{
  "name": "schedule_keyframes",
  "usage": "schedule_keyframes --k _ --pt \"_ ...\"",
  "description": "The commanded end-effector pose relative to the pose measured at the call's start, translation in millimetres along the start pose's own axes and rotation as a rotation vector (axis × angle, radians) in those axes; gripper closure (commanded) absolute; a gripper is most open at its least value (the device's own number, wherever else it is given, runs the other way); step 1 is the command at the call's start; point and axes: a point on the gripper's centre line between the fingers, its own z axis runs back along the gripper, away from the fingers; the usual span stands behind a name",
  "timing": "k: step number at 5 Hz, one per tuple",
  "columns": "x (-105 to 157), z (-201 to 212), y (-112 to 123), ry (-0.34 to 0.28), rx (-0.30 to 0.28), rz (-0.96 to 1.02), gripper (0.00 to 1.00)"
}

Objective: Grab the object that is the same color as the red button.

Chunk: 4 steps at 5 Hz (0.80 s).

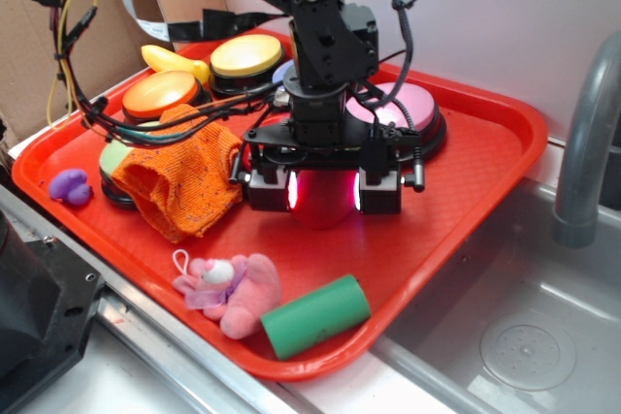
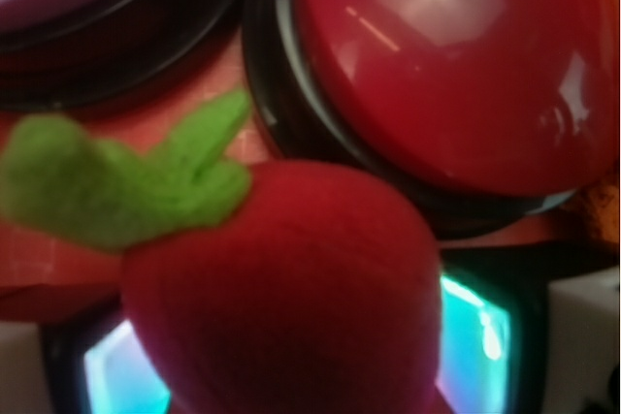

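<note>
The red plush fruit (image 1: pixel 323 199) is fuzzy and ball-shaped, and sits between my gripper's (image 1: pixel 323 191) two glowing pads over the middle of the red tray (image 1: pixel 485 143). In the wrist view the fruit (image 2: pixel 291 298) fills the space between the lit pads (image 2: pixel 475 336), its green leaf (image 2: pixel 126 181) pointing left. The pads press on both of its sides, so the gripper is shut on it. The glossy red dome button (image 2: pixel 446 65) on its black base lies just beyond the fruit. In the exterior view the gripper mostly hides that button.
A pink-domed button (image 1: pixel 412 109), yellow button (image 1: pixel 247 53), orange button (image 1: pixel 160 92) and yellow plush (image 1: pixel 175 60) stand at the tray's back. An orange knitted cloth (image 1: pixel 179 176) lies left of the gripper. A purple toy (image 1: pixel 70 184), pink plush (image 1: pixel 233 288) and green cylinder (image 1: pixel 315 315) lie in front. A sink (image 1: pixel 524 336) is at the right.
</note>
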Motion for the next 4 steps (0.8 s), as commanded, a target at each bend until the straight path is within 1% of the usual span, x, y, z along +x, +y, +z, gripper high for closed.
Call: schedule_keyframes --k 1,2,3,4 --pt "12 9 -6 -0.02 -0.046 0.023 1.0" --pt "11 29 -4 -0.018 -0.061 -0.063 1.0" --pt "12 56 1 -0.022 -0.066 -0.186 1.0" --pt "12 94 12 -0.025 0.0 -0.352 1.0"
